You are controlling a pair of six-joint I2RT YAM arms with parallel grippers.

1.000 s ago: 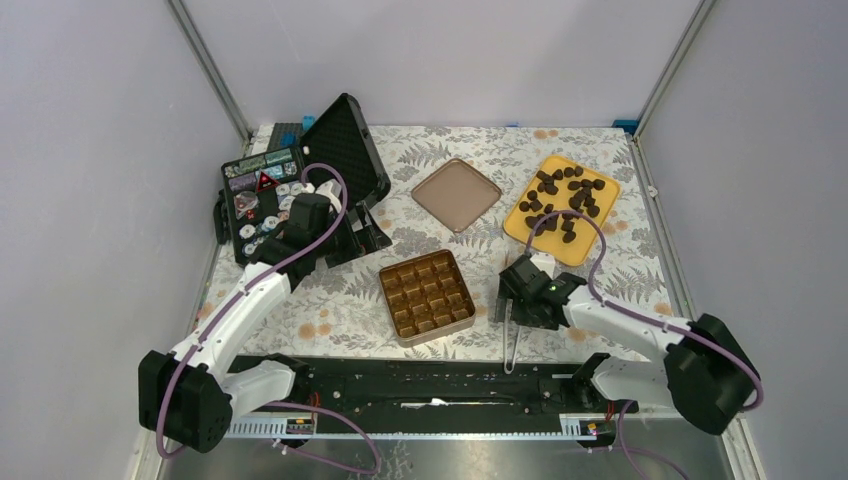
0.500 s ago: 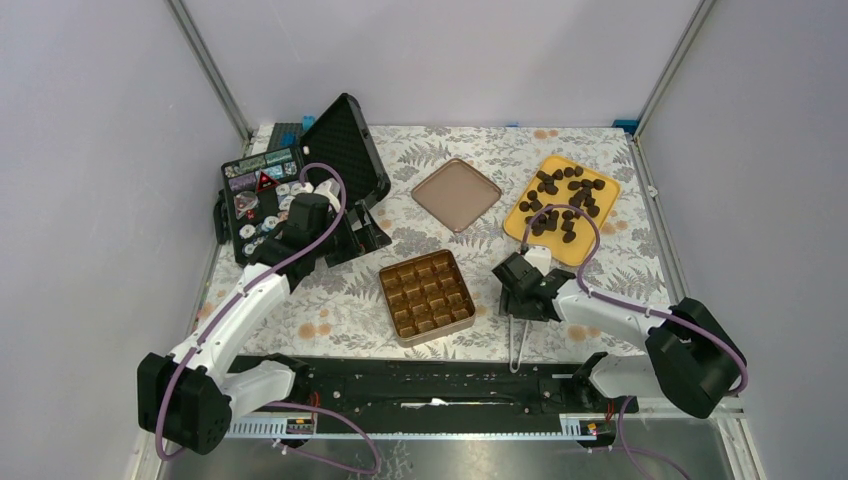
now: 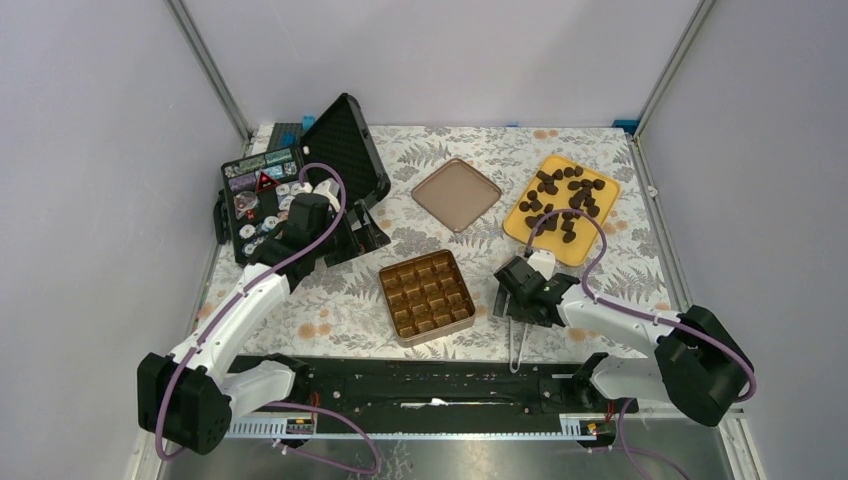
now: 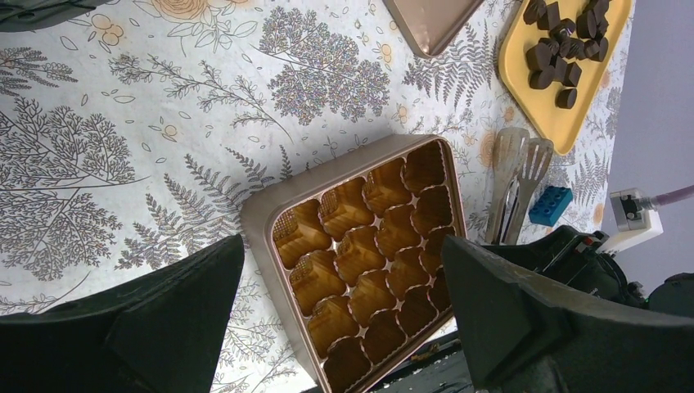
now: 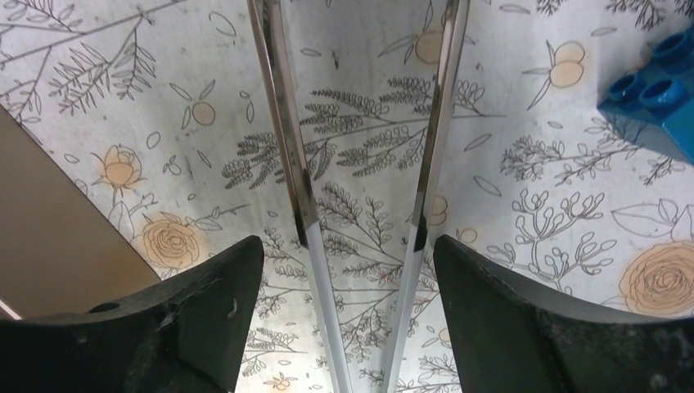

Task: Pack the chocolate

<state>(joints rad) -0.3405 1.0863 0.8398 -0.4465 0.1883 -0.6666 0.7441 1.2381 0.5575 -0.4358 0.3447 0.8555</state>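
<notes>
Well, my right gripper [image 5: 348,254] was open around the tongs [image 5: 282,123], left gripper [image 4: 342,246] open too. The chocolate [image 3: 565,200] sat on a tray [image 3: 600,215] by the far right corner; light and squashy, I guessed, so pinch sides softly.

Dark chocolate pieces [image 3: 578,198], apparently loose, on yellow tray [image 3: 598,222]

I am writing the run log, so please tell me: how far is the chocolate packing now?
Done: the lid is off and lies apart from the tin. In hand: the right end effector is open astride the tongs on the table, not gripping them; the left end effector is open and empty. Left: every compartment is empty and the chocolate lies on the yellow tray.
</notes>
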